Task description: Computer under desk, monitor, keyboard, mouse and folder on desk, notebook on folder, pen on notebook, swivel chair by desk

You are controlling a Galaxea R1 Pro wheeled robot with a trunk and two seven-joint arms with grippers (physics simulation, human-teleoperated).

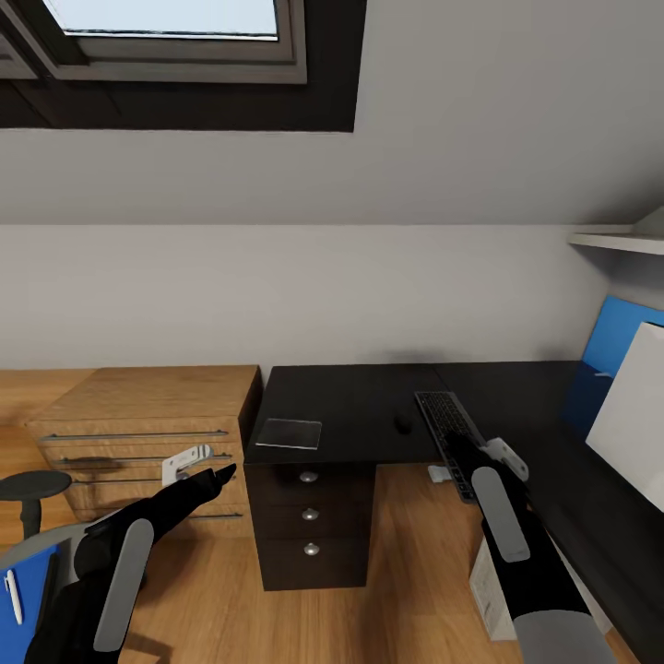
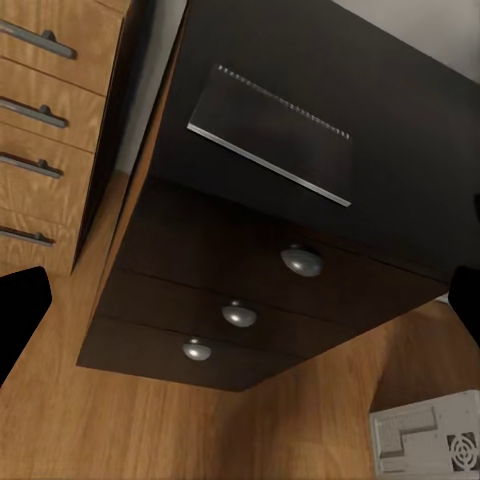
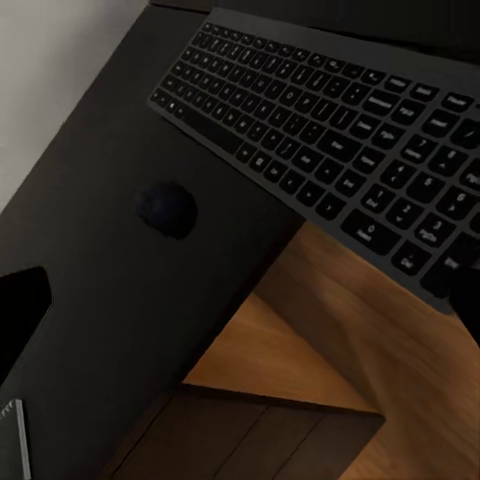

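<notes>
The black desk (image 1: 350, 397) carries the dark notebook (image 1: 289, 433) (image 2: 270, 130) near its front left corner. Farther right lie the small black mouse (image 1: 403, 424) (image 3: 165, 210) and the keyboard (image 1: 443, 415) (image 3: 330, 120), whose near end overhangs the desk's inner edge. At the right, the monitor (image 1: 632, 429) shows its white back. The white computer (image 1: 489, 586) (image 2: 430, 440) stands on the floor beneath the desk. At the lower left, the swivel chair (image 1: 32, 484) holds the blue folder (image 1: 28, 590) with the white pen (image 1: 14, 595) on it. My left gripper (image 1: 221, 472) (image 2: 240, 310) is open, facing the desk drawers. My right gripper (image 1: 458, 452) (image 3: 240, 305) is open above the keyboard's near end.
A light wood drawer unit (image 1: 138, 433) (image 2: 50, 100) stands left of the desk. Black desk drawers (image 1: 309, 526) (image 2: 240, 300) with round knobs sit below the notebook. A blue panel (image 1: 613, 337) and a white shelf (image 1: 618, 242) are at the right. Wood floor lies between the desk wings.
</notes>
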